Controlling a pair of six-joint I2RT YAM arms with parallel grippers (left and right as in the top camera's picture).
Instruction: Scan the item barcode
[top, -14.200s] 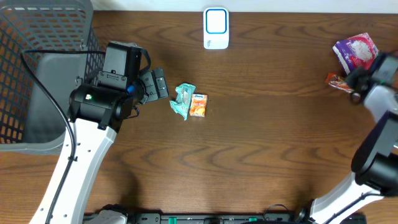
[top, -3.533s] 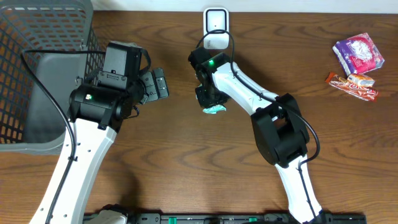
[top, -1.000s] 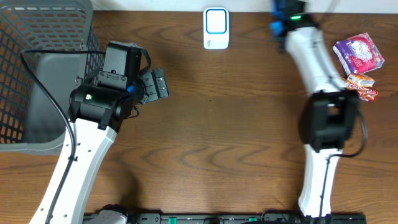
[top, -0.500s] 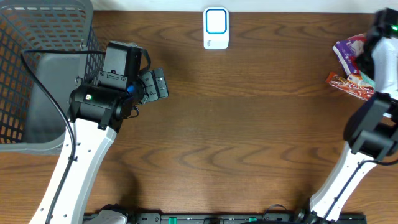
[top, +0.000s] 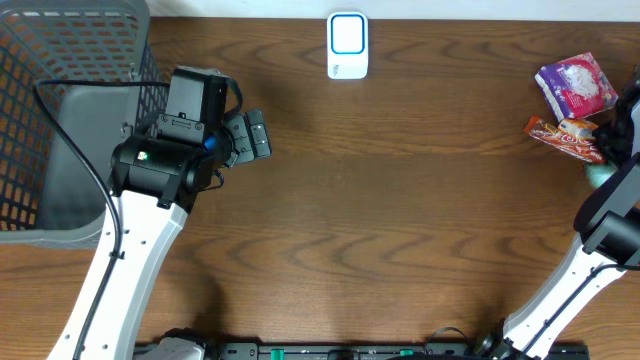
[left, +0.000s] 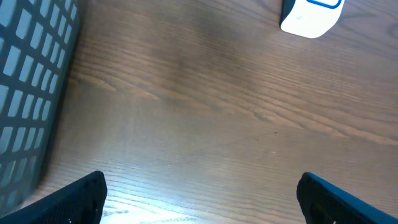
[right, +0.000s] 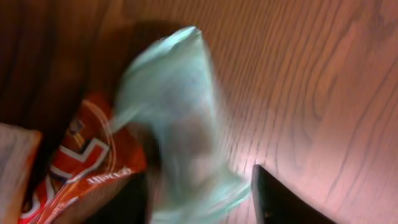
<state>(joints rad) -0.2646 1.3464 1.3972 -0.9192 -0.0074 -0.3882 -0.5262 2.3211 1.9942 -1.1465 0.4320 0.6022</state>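
Observation:
The item, a teal packet (right: 177, 124), shows blurred between the fingers of my right gripper (right: 196, 177). The jaws stand apart and do not clamp it, and it lies over the wood beside a red-orange wrapper (right: 87, 155). From overhead the teal packet (top: 600, 172) sits at the table's far right edge, partly under my right arm (top: 612, 205). The white scanner with a blue rim (top: 347, 45) stands at the back centre and also shows at the top of the left wrist view (left: 311, 15). My left gripper (top: 255, 135) hangs open over bare wood (left: 202, 186), holding nothing.
A purple and pink packet (top: 575, 85) and an orange-red bar (top: 565, 135) lie at the back right. A grey mesh basket (top: 60, 110) fills the back left corner; its wall shows in the left wrist view (left: 31, 81).
My right arm swung from beside the scanner to the table's right edge with the teal packet, and its jaws have now opened. The left arm has not moved.

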